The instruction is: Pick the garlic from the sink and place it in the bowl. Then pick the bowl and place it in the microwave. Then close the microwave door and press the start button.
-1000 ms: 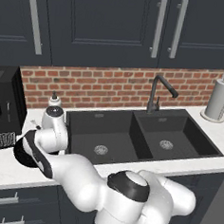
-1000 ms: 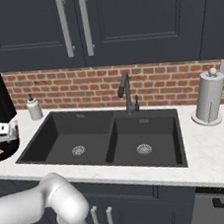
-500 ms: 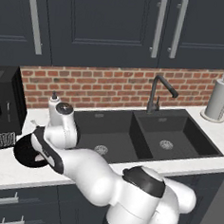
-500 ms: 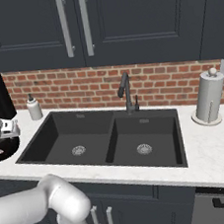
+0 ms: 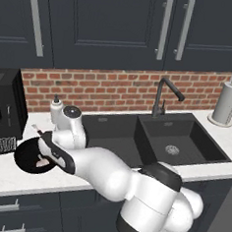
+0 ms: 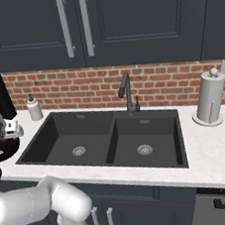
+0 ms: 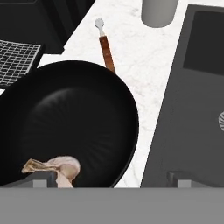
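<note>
The wide black bowl (image 7: 65, 127) sits on the white counter left of the sink (image 5: 155, 138), just in front of the microwave (image 5: 2, 111). The garlic (image 7: 61, 167) lies inside the bowl near its rim, right beside my left fingertip (image 7: 41, 179) and not between the fingers. My gripper (image 7: 111, 179) hangs open over the bowl's right rim, with its fingers spread wide. In the left base view the gripper (image 5: 40, 154) reaches over the bowl (image 5: 28, 156). From the right base view the gripper (image 6: 9, 132) is at the far left. A meshed dark panel (image 7: 15, 57) lies by the bowl; I cannot tell whether it is the microwave door.
A brown-handled utensil (image 7: 105, 48) lies on the counter behind the bowl. A soap dispenser (image 5: 56, 108) stands between microwave and sink. The curved faucet (image 5: 164, 94) is behind the basins and a paper towel roll (image 5: 224, 102) stands far right. Dark cabinets hang overhead.
The arm's elbow has swung right and forward while the hand stayed over the bowl, shifting only slightly. The jaws have stayed wide apart.
</note>
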{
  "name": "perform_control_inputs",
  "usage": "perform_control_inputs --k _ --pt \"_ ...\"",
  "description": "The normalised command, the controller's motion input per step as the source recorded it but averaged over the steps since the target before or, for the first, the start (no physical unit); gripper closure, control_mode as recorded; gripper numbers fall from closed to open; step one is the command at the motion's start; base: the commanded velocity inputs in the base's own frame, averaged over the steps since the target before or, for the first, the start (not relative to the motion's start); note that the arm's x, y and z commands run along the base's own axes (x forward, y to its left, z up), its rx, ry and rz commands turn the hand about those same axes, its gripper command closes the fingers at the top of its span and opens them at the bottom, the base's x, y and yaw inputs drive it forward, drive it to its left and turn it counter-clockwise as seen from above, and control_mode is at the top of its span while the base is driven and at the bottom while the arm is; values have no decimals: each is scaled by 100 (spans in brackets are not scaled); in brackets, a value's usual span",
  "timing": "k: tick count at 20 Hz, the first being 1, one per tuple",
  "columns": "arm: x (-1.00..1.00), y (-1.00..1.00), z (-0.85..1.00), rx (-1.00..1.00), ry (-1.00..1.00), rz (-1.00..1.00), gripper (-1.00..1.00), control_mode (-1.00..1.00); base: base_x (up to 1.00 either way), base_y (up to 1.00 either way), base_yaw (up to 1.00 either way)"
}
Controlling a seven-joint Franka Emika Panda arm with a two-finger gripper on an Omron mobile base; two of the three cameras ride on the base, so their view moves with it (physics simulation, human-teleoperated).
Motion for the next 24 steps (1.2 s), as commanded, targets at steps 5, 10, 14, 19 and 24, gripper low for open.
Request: perform_control_inputs --k 5,10,14,19,24 --pt "11 0 0 0 0 0 -100 -100 0 0 0" --pt "14 0 -6 0 0 0 -100 -100 0 0 0" --pt "6 -5 -10 0 1 0 -100 -100 0 0 0" --pt "9 -1 -14 0 2 0 -100 -100 0 0 0" --pt "9 0 -19 0 0 0 -100 -100 0 0 0"
